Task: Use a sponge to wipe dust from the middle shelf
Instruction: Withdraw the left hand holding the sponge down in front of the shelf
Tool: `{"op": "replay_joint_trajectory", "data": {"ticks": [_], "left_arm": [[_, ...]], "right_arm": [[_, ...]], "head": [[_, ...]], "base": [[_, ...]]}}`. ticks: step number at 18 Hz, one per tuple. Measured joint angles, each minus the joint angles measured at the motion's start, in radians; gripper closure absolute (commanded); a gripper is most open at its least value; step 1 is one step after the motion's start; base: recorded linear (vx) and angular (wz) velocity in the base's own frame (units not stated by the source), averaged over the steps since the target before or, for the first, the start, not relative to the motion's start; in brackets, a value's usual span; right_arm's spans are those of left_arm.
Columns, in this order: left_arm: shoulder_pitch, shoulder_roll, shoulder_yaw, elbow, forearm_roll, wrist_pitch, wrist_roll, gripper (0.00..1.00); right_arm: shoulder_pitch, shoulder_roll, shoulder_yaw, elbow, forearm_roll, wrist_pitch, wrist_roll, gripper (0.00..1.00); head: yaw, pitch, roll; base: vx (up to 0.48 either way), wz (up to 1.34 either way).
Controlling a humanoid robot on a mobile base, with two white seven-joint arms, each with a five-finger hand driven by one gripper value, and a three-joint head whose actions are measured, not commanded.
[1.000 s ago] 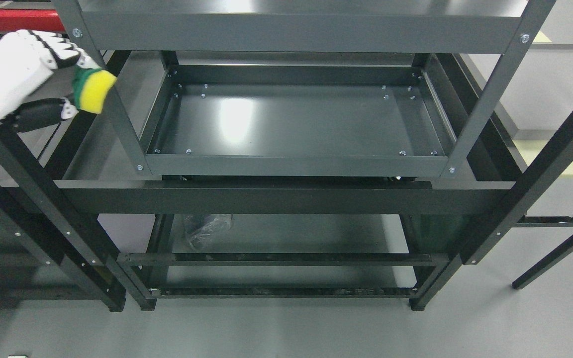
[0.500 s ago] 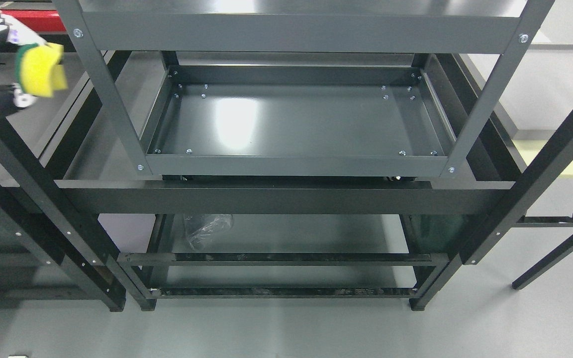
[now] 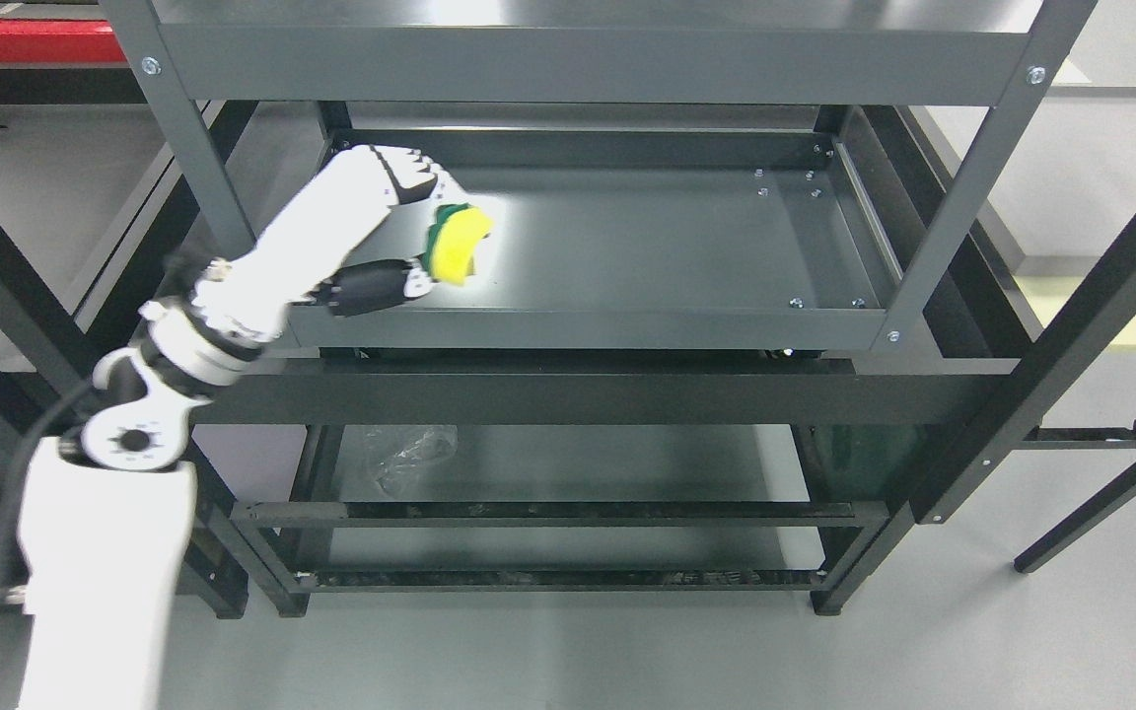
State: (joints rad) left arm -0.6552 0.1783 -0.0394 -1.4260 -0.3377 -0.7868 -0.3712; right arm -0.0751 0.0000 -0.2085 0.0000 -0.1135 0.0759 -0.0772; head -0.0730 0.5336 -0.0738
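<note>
We judge wiping just starting: our left hand (image 3: 371,232) reaches inside middle shelf (image 3: 627,242), sponge (image 3: 457,245) at shelf's left part, on or just above panel; contact unclear. Most of panel to right appears unwiped. Fingers (image 3: 417,182) and thumb curl tight around yellow-green sponge, holding it. Right hand out of view.

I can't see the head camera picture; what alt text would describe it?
A white robot left hand holds a yellow-and-green sponge over the left part of a dark metal middle shelf, reaching in from the lower left. A crumpled clear plastic bag lies on the lower shelf; grey floor surrounds the rack.
</note>
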Motion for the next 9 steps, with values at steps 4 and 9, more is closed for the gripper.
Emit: {"op": "replay_joint_trajectory", "data": {"ticks": [4, 9], "left_arm": [[0.019, -0.059, -0.110, 0.084, 0.035, 0.165, 0.332, 0.98], [0.100, -0.106, -0.185, 0.128, 0.131, 0.464, 0.607, 0.99]], "right_arm": [[0.000, 0.000, 0.000, 0.000, 0.000, 0.000, -0.001, 0.00], [0.000, 0.000, 0.000, 0.000, 0.000, 0.000, 0.003, 0.00]], "head": [[0.0000, 0.000, 0.000], [0.0000, 0.000, 0.000]], "base": [[0.000, 0.00], [0.000, 0.00]]}}
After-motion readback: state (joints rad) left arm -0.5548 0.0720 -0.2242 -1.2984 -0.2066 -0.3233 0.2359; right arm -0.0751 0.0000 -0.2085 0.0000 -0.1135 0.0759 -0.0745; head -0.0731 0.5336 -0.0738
